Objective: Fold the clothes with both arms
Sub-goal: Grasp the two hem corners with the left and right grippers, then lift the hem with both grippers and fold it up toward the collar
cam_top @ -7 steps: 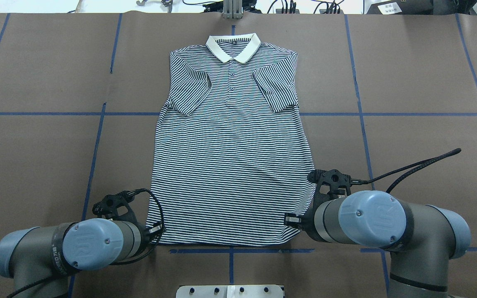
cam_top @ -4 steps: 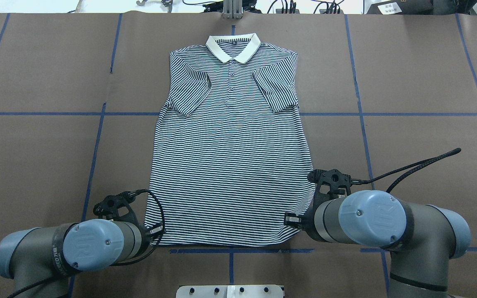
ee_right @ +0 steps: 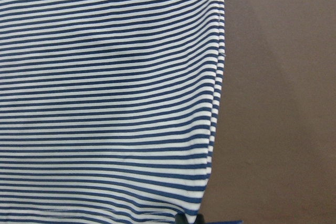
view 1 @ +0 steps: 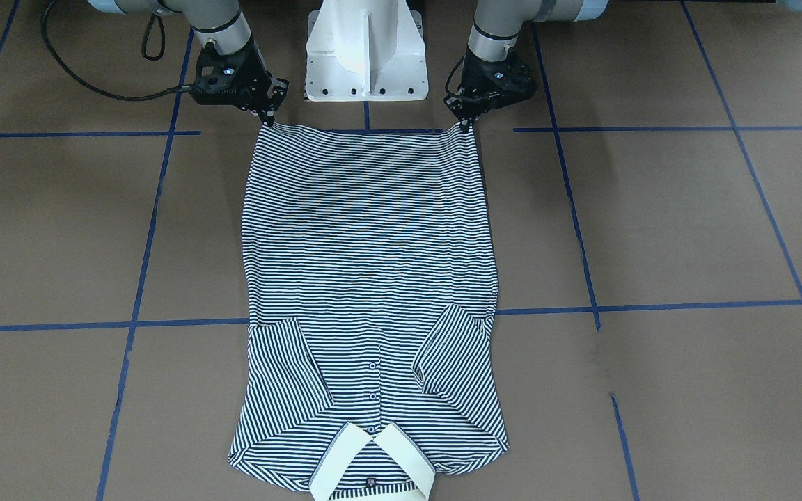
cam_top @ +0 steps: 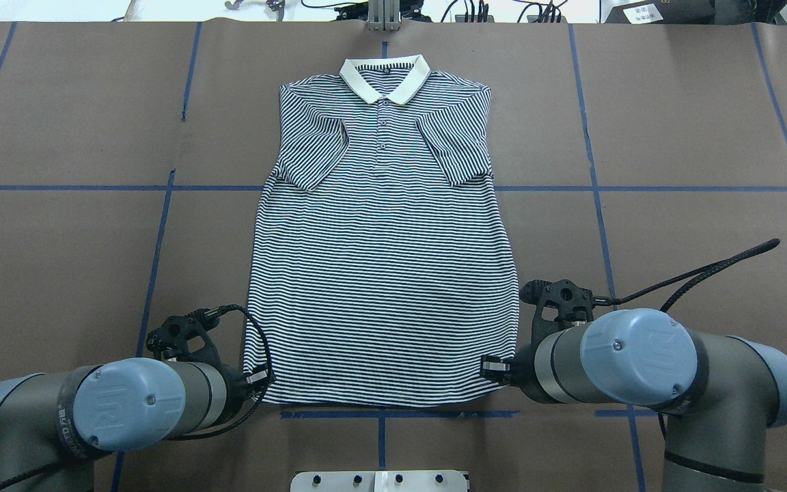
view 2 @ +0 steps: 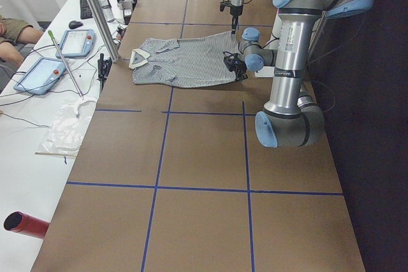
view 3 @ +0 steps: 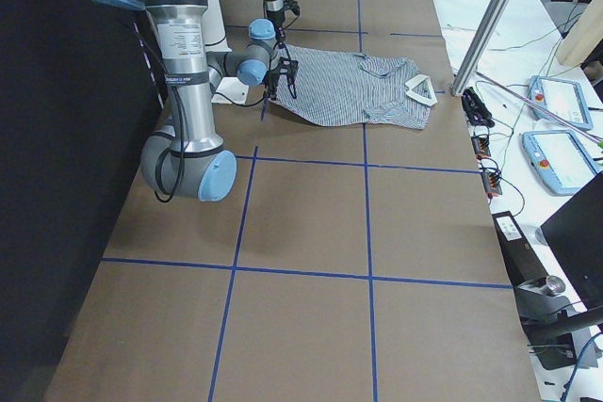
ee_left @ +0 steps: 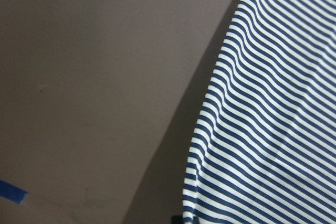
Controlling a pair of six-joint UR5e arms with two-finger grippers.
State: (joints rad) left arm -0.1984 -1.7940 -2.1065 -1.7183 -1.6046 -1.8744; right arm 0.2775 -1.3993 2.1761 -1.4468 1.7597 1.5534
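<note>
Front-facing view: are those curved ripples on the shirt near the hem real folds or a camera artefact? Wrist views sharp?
Exterior front-facing: the curved bands on the polo shirt look like moiré from its thin stripes; overhead exterior shows no ripples there. Left wrist-mounted: sharp, dark shadow on the table beside the cloth's edge. Right wrist-mounted: sharp, evenly lit.
</note>
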